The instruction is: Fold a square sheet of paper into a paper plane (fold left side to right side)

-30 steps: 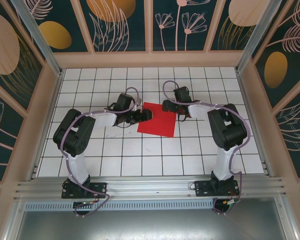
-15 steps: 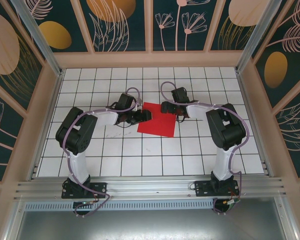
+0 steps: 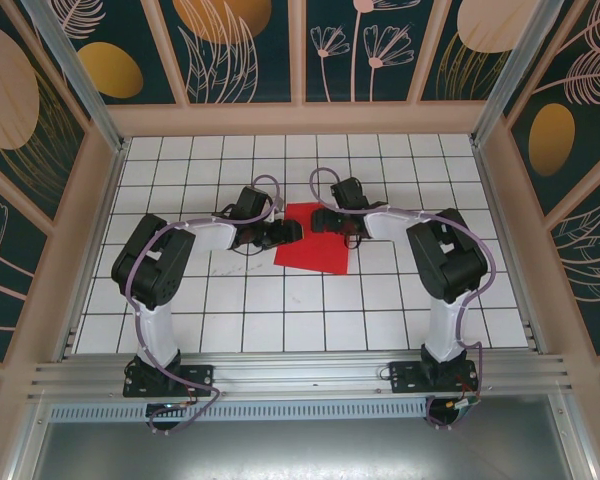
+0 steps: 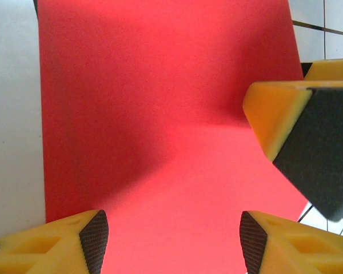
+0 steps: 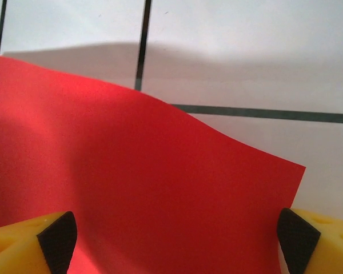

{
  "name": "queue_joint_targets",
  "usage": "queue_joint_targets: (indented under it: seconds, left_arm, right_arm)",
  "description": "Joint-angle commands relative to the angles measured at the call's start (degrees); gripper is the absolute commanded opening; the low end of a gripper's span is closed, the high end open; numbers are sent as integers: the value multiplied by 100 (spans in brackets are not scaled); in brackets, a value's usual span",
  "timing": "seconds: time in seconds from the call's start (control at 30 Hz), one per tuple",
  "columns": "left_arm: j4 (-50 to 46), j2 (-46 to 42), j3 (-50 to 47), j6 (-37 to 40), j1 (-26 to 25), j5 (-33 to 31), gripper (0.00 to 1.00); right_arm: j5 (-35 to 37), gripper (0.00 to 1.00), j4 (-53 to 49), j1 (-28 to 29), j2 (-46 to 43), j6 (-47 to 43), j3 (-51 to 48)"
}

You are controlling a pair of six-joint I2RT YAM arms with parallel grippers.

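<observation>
The square sheet of paper (image 3: 315,252) is bright red and lies on the white grid table, between the two arms. My left gripper (image 3: 290,231) sits at its left edge, jaws open. In the left wrist view the sheet (image 4: 160,125) fills the frame under the open left gripper (image 4: 174,240), and a yellow finger of the right gripper (image 4: 280,120) comes in from the right. My right gripper (image 3: 325,219) is over the sheet's upper right part. In the right wrist view the paper (image 5: 143,188) bows upward between the wide-open fingers (image 5: 57,235), its far edge curved above the tiles.
White tiles with dark grid lines (image 3: 280,320) surround the sheet. Wooden frame walls (image 3: 300,118) with patterned panels close in the table at the back and sides. Both arm bases (image 3: 165,375) stand at the near edge.
My right gripper has moved left, from over the sheet's upper right corner to over its upper right part. The left gripper has stayed nearly still at the left edge.
</observation>
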Motion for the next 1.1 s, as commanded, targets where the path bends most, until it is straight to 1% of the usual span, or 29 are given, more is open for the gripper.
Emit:
queue_joint_targets:
  seconds: [0.0,0.1,0.27,0.43,0.53,0.57,0.7,0.83,0.93,1.07]
  left_arm:
    - [41,157,-93,-102,-89,23,65]
    - [187,94,-166,-174,-86,25,64]
    - [354,-134,-239,-210,-82,-67,64]
    - [459,-478,-309,-157,-54,-85,65]
    - [601,-750,-441,-159,58,7,67]
    - [674,-873,-459,-173,129,60,68]
    - [1345,-1711,-1181,-339,620,334,73]
    - [1666,-2426,-1603,-218,1055,580,77]
    - [1916,-2835,-1777,-79,1194,887,80]
    - [2773,-3170,-1959,-165,1200,1565,84]
  right_arm:
    - [-303,90,-499,116,-5,7,134]
    - [-358,84,-588,116,0,-31,183]
    - [-561,67,-631,116,-35,-96,203]
    - [-976,47,-373,104,-232,-128,45]
    - [-1396,40,-183,-1,-366,-158,-67]
    - [-1563,38,-112,-43,-416,-177,-105]
    - [-2372,34,330,-253,-824,-277,-435]
    - [-3287,29,791,-533,-1380,-422,-799]
    - [-4034,29,853,-725,-1823,-641,-895]
    - [-4897,28,659,-819,-2454,-1019,-831]
